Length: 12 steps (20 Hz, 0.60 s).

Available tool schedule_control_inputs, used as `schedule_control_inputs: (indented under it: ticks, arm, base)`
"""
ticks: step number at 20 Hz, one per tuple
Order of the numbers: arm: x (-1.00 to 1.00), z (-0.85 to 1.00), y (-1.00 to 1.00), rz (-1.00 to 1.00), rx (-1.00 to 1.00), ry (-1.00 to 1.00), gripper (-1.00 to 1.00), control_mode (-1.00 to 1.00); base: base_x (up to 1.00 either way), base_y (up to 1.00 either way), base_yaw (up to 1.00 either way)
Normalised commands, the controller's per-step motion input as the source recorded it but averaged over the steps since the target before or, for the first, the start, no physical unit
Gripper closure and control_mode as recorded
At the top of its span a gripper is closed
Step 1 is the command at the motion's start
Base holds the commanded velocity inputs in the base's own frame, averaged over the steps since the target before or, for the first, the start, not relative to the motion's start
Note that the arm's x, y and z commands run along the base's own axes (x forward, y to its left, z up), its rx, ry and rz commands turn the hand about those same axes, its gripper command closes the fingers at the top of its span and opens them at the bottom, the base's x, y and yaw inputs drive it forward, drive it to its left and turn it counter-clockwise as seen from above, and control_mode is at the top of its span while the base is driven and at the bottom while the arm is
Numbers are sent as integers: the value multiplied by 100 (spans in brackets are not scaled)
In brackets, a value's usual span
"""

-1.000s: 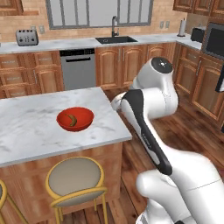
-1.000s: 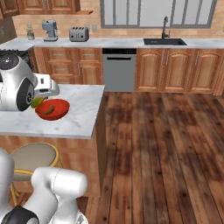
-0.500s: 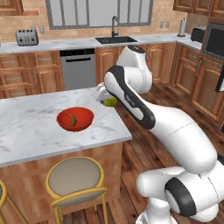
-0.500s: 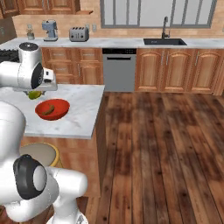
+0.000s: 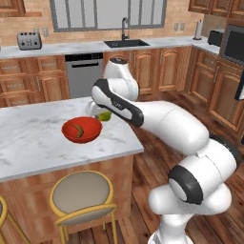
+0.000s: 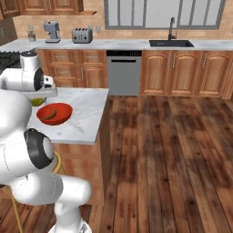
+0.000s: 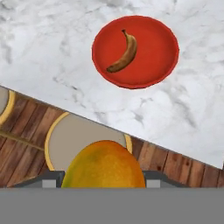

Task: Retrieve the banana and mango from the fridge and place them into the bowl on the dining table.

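The banana [image 7: 124, 53] lies in the bowl [image 7: 162, 65]; the mango [image 7: 104, 165], clamped in the jaws beside it, awaits placing.

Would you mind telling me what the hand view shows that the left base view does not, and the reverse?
Hand view alone: the whole banana lying inside the bowl, and the mango seen close up between the jaws.
Left base view alone: the sink, toaster, dishwasher and the arm.
Both: the red bowl, the banana in it, the mango, the marble dining table and a stool.
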Motion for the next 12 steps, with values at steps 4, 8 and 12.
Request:
schedule_control_inputs:
  ticks: [4,8,12]
  arm:
    - [44,-33,12,0,-9,0,100,-100]
    - [45,-32,1,0,-2,0,100,-100]
    - [50,-38,3,0,0,2,100,-100]
  base:
    - [0,0,0]
    - [0,0,0]
    - [0,0,0]
